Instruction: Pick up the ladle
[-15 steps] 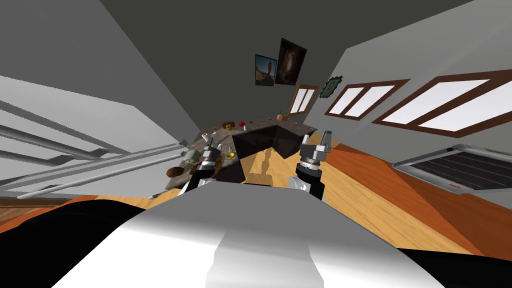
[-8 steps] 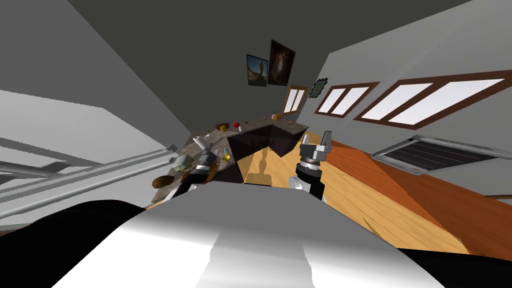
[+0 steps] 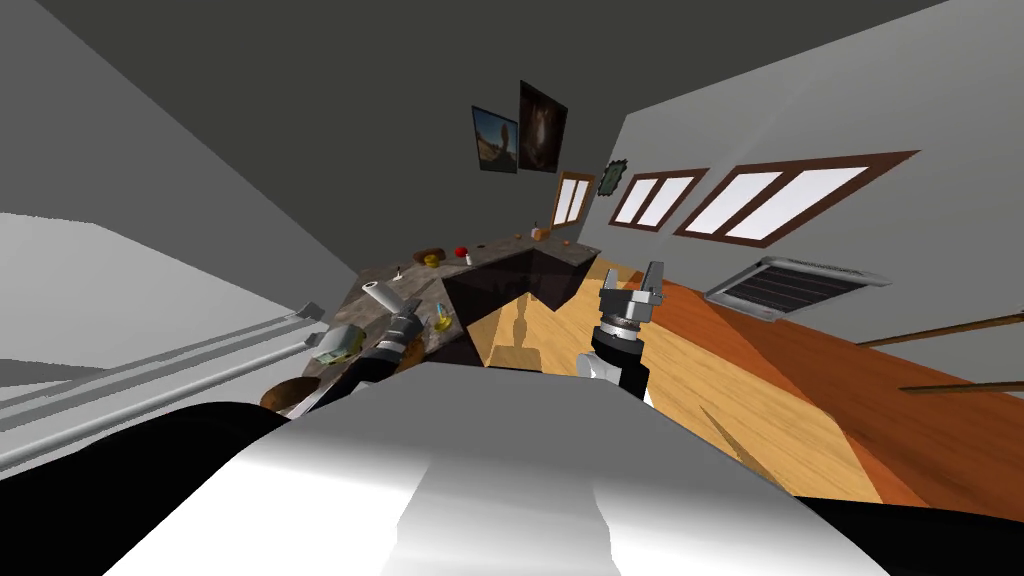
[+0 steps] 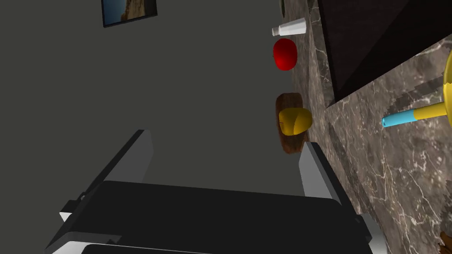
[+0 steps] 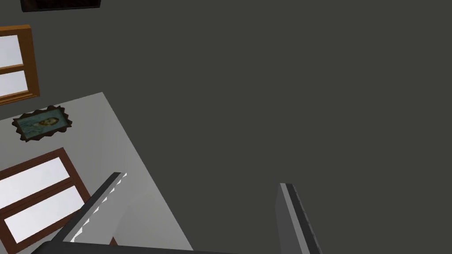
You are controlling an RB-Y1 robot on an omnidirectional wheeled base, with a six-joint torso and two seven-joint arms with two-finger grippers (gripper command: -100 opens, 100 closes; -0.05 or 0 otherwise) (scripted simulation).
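Over the last second the whole head view has slid, so I have turned and closed on the marble table (image 3: 425, 282). The white roll (image 3: 383, 296), the grey-green lump (image 3: 338, 342) and the brown lump (image 3: 283, 393) along its near left stretch now sit closer to me. My left gripper (image 4: 224, 139) has tipped from upright down toward the tabletop, its fingers released and wide apart with nothing between them. The ladle (image 4: 423, 111), yellow with a blue handle end, lies on the table just beside that gripper, outside one finger rather than between the two. I judge the reach begun, but the hand must still shift sideways over the handle before closing. My right gripper (image 3: 632, 278) has stayed raised over the wooden floor (image 3: 700, 380), well apart from the table, fingers likewise released and empty. The left wrist view makes plain what the head view leaves as specks: the ladle's two-coloured handle, a yellow lump (image 4: 295, 121) on a brown board (image 4: 291, 143), and a red ball (image 4: 284, 54) and white bottle (image 4: 289, 28) farther along. The head view, in turn, gives how both arms stand relative to the table.
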